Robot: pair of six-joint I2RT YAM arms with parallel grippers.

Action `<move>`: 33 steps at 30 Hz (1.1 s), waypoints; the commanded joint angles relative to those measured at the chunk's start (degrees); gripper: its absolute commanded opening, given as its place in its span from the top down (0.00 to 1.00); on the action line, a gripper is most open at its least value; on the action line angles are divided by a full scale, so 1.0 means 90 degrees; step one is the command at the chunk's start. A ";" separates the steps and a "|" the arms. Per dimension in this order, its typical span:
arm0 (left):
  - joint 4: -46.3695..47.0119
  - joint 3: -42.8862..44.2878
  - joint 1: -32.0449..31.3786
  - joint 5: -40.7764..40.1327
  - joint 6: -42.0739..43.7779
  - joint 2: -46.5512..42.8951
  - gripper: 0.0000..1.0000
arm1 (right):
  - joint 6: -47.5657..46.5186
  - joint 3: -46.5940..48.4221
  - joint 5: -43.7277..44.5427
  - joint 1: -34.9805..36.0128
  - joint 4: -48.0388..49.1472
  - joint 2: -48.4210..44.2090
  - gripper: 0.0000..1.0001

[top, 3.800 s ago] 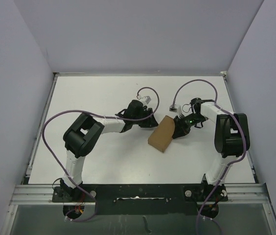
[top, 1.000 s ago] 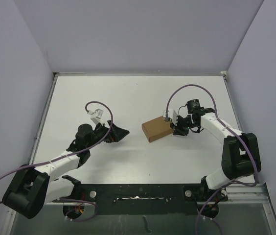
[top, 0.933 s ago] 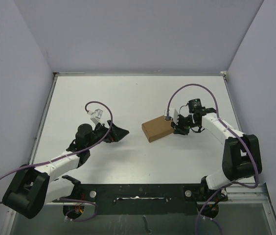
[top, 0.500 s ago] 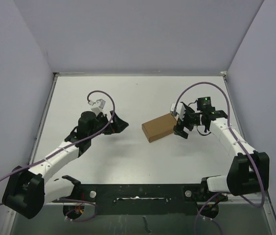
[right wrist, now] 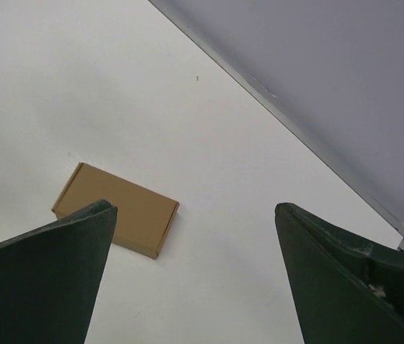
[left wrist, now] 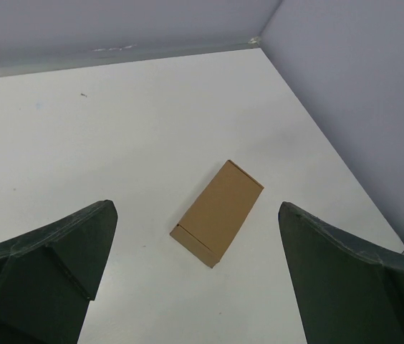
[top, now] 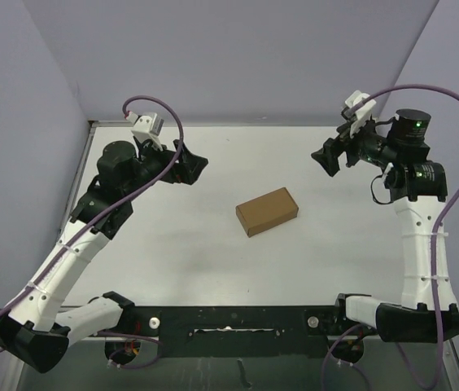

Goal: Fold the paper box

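Looking down from above, we are seeing the box lying alone near the middle of the table, a closed brown carton with nothing touching it. A second ago the right gripper was closed against its 3 o'clock end. Now it is hanging high at about 2 o'clock from the box, its jaws spread apart. The left gripper, its jaws also apart, has risen too and is sitting at about 10 o'clock, well apart from the box. The box is lying just where it was.

Turning to the left wrist view, we are watching the two fingers standing wide, with the box showing far below between them. Its faces are lying flat and a seam is running across its near end.

Moving to the right wrist view, we are finding the fingers equally wide and holding nothing. The box is sitting at about 8 o'clock in the frame, shut on every side we can see.

We are reading this as a release and retreat, so the folding looks finished.
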 commanded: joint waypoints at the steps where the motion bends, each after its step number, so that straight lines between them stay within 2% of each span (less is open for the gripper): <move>1: -0.0650 0.0697 0.0000 0.0208 0.0451 -0.0201 0.02 | 0.1014 0.0768 -0.0407 -0.0110 -0.0570 -0.0078 0.02; 5: -0.0720 0.0864 0.0008 0.0290 0.0528 -0.0292 0.02 | 0.1935 0.1194 0.0024 -0.0127 -0.0550 -0.0108 0.02; 10: -0.0706 0.0839 0.0009 0.0397 0.0506 -0.0343 0.02 | 0.2290 0.1328 0.0156 -0.0129 -0.0631 -0.0212 0.02; 33: -0.0554 0.0558 0.0043 0.0528 0.0354 -0.0448 0.02 | 0.1998 0.1009 0.0313 -0.0117 -0.0620 -0.0495 0.02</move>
